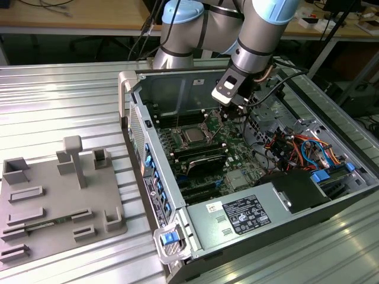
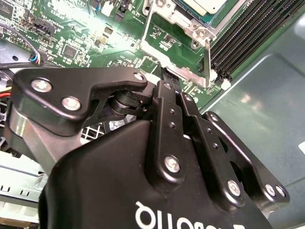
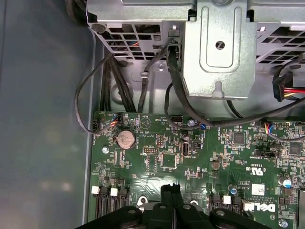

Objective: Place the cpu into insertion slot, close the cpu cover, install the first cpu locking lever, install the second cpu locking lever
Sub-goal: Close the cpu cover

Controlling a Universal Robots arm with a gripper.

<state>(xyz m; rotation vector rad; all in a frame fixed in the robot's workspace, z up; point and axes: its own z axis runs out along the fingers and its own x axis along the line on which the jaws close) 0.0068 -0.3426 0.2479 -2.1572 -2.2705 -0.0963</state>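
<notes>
- The arm is reaching down into an open computer case [image 1: 140, 112] that is lying on its side on a ribbed metal surface [image 1: 71, 94]
- The claw [image 1: 224, 118] is hanging over the green motherboard [image 1: 237, 155], just beside the processor socket on the exterior view's right
- The claw's two black fingers [image 3: 167, 193] are lying pressed together, narrow, with no gap showing between them in both wrist views
- The cpu [image 1: 192, 135] is sitting flat in the socket with its dull metal top facing up; in the second wrist view it is showing as a pale square [image 2: 206, 4] beyond the claw [image 2: 167, 72]
- The cpu cover [image 2: 190, 72] is standing raised off the socket, tilted, with bare green board showing through its square window
- The claw's tips are meeting the free edge of the cpu cover; the thin metal is not being pinched between them, only touched
- Black memory slots [image 2: 243, 33] are running alongside the socket
- In the first wrist view the claw [image 3: 172, 188] is pointing at the motherboard's [image 3: 167, 160] far part, where a round coin battery [image 3: 126, 139] is sitting near black cables [image 3: 175, 81] that are looping down from a grey metal bracket [image 3: 217, 47]
- A grey fixture plate [image 1: 53, 195] with raised blocks is lying on the surface at the exterior view's left, well apart from the case
</notes>
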